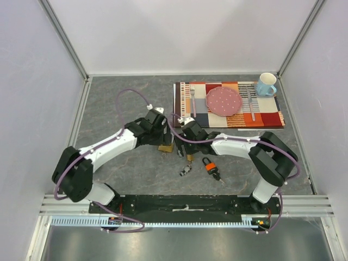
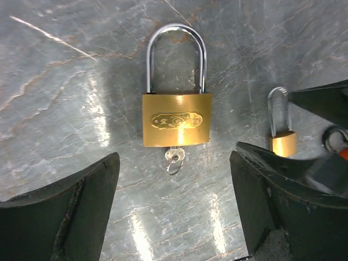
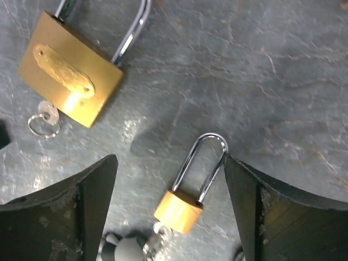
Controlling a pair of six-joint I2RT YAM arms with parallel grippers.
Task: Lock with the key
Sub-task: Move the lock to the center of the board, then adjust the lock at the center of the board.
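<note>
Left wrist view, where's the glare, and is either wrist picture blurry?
Left wrist view: glare streaks on the table, shackle highlights on the large padlock, all sharp. Right wrist view: a bright spot on that padlock's plate; the small padlock looks sharp.

A striped placemat [image 1: 266, 117] in orange, red, white and dark blocks lies at the far right of the grey marbled table [image 1: 119, 109]. A pink speckled plate [image 1: 223, 101] sits on the mat near its middle. A fork [image 1: 192, 98] lies left of the plate, another piece of cutlery [image 1: 250, 103] right of it. A light blue mug [image 1: 266, 85] stands upright at the mat's far right corner.
</note>
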